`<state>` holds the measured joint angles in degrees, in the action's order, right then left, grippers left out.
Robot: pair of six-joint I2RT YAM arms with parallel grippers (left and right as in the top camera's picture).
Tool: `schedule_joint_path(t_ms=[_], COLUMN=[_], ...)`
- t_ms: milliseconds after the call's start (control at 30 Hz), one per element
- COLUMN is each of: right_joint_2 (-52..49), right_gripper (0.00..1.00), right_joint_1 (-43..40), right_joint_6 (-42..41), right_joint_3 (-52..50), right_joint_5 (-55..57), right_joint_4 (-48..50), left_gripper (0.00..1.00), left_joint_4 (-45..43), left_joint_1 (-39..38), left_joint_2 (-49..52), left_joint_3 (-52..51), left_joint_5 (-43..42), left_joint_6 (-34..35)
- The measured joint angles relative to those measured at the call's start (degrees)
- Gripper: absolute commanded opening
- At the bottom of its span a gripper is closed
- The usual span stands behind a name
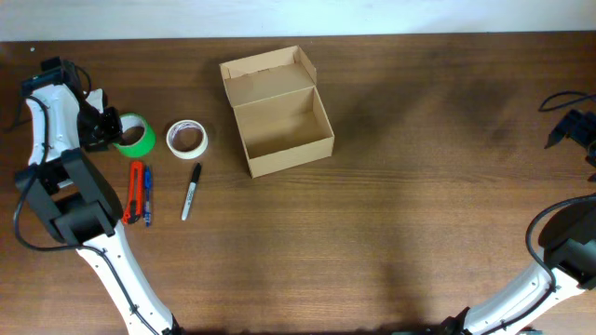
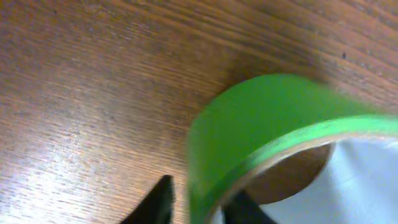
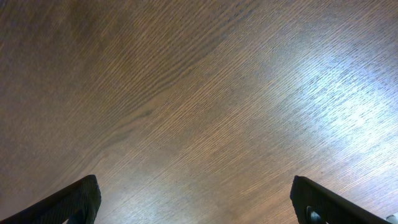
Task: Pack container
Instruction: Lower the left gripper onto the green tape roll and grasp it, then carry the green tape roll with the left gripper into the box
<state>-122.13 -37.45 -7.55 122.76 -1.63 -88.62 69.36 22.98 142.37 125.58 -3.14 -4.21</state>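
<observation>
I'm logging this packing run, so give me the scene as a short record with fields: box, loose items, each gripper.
container: cardboard box, lid open, nothing inside
left of box: green tape roll, white tape roll, black marker, orange cutter, blue pen
left gripper: fingers straddle the green tape roll's wall; grip unclear
right gripper: open over bare table, far right

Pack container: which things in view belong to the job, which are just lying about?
In the job: cardboard box, lid open; green tape roll; left gripper, fingers straddling the roll's wall.
Lying about: white tape roll, orange cutter, blue pen, black marker, all untouched left of the box; likely packed later, cannot tell.
</observation>
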Motion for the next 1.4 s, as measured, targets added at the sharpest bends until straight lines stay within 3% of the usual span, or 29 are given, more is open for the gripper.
schedule_joint_path(t_ms=[133, 333, 467, 600, 800, 967, 1167, 1400], right_joint_2=[0.00, 0.00, 0.00, 0.00, 0.00, 0.00, 0.00, 0.00], right_gripper=[0.99, 0.99, 0.99, 0.99, 0.99, 0.99, 0.99, 0.99], right_joint_1=[0.00, 0.00, 0.00, 0.00, 0.00, 0.00, 0.00, 0.00], right_joint_6=[0.02, 0.00, 0.02, 0.02, 0.02, 0.00, 0.02, 0.00], right_joint_3=[0.00, 0.00, 0.00, 0.00, 0.00, 0.00, 0.00, 0.00], right_joint_5=[0.00, 0.00, 0.00, 0.02, 0.00, 0.00, 0.00, 0.00], right_joint_4=[0.00, 0.00, 0.00, 0.00, 0.00, 0.00, 0.00, 0.00], left_gripper=[0.02, 0.02, 0.02, 0.01, 0.02, 0.02, 0.02, 0.02], left_joint_4=[-0.24, 0.48, 6.14, 13.40, 20.96, 23.06, 23.12, 22.49], left_joint_1=[-0.11, -0.17, -0.52, -1.73, -5.97, -12.98, -25.11, -39.10], left_joint_2=[0.00, 0.00, 0.55, 1.55, 1.66, -0.02, -2.03, -2.03], left_joint_3=[0.00, 0.24, 3.10, 14.03, 40.09, 52.78, 53.24, 50.75], left_joint_5=[0.15, 0.17, 0.17, 0.22, 0.13, -1.33, -2.62, -2.45], left_joint_6=[-0.26, -0.33, -0.35, -0.26, 1.16, 2.51, 1.55, -7.06])
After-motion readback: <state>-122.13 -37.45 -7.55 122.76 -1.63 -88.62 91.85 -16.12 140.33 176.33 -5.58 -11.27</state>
